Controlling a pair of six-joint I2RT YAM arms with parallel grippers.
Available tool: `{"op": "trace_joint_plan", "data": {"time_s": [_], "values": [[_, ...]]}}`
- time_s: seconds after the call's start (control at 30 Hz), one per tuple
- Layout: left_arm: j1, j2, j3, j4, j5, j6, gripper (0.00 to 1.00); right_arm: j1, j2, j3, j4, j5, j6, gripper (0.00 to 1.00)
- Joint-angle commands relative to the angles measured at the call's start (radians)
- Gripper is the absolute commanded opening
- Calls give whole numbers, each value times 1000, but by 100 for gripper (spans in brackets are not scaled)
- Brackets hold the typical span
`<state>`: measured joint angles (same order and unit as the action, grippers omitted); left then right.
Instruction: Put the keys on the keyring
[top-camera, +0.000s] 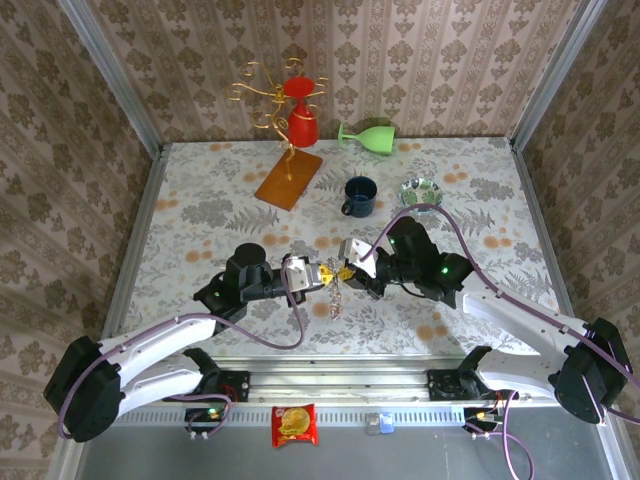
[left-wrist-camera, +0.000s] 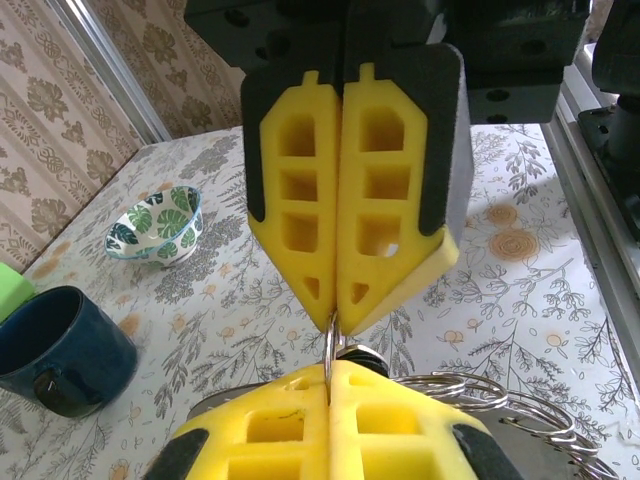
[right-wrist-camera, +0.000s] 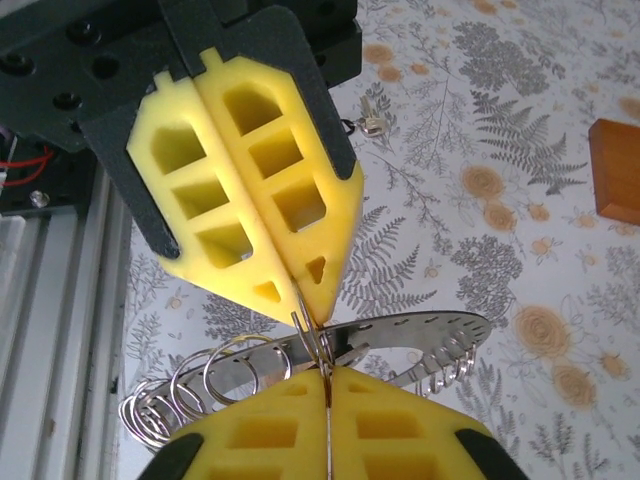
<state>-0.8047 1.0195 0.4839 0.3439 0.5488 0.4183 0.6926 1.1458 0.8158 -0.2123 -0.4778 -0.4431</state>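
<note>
Keyring (right-wrist-camera: 410, 332), a flat grey band with a row of small holes, hung in the air between the two arms, above the front middle of the surface (right-wrist-camera: 520, 200). A bunch of small wire loops (right-wrist-camera: 200, 385) was gathered beside it, and a short tail of metal (top-camera: 335, 298) dangled below the fingertips. The left fingers (right-wrist-camera: 250, 170) were pressed together and so were the right fingers (left-wrist-camera: 385, 200). The two pairs met almost tip to tip, each pinching the same thin wire loop (left-wrist-camera: 329, 345) at the band's edge. Whether that loop belonged to a key or to the ring itself could not be told. No black-headed key could be made out clearly on the band, so how many were threaded on was uncertain. One small silvery piece (right-wrist-camera: 372, 125) lay on the surface beyond the left fingers, apart from the bundle, and it looked like a key not yet collected. By these signs the job seemed to be in its middle: the ring was held up and steadied by both arms, and a threading step appeared to be under way. At least that loose piece probably remained to be fetched and slipped on.
</note>
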Motion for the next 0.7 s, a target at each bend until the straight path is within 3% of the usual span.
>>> {"op": "trace_joint_plan", "data": {"time_s": [0.0,0.07,0.37,0.67], "values": [[-7,-8,-8,42,7,-18,0,5,6,11,-35,11,-12,4],[-7,-8,-8,42,8,-18,0,5,1,14,-49,24,-21,0],[-8,-9,-23,94,60,-39,0,-1,9,-7,-33,37,-22,0],[-18,20,-37,154,62,-55,0,2,35,-15,29,-26,32,0]]}}
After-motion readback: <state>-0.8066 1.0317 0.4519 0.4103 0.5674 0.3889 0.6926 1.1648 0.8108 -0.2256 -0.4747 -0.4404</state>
